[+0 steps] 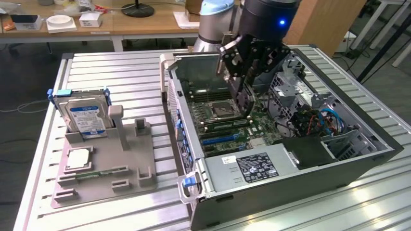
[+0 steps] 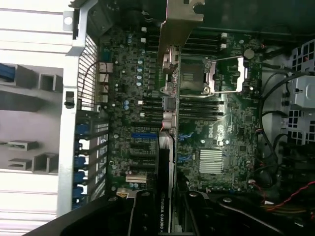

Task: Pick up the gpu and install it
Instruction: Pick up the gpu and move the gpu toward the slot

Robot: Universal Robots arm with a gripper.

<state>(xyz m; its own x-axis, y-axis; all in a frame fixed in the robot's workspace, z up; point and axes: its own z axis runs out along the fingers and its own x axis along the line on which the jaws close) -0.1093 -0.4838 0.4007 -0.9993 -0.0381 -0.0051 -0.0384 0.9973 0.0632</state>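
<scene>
The gripper (image 1: 247, 72) hangs over the open computer case (image 1: 359, 159), and its jaws are pinched on the gpu (image 1: 239, 102), which it holds on edge above the motherboard (image 1: 257, 126), clear of the board and close to the processor socket (image 1: 224, 109). In the wrist view the gpu (image 2: 165, 157) shows as a thin dark strip running between the gripper's fingers (image 2: 146, 216), with its metal bracket (image 2: 178, 27) at the far end and the blue expansion slots (image 2: 142, 134) just beside its line. The power supply (image 1: 257, 166) sits in the case's near corner. On the exterior view's left, well apart from the case, a grey holder tray (image 1: 106, 185) on the slatted table (image 1: 115, 62) carries an upright hard drive (image 1: 86, 118)
</scene>
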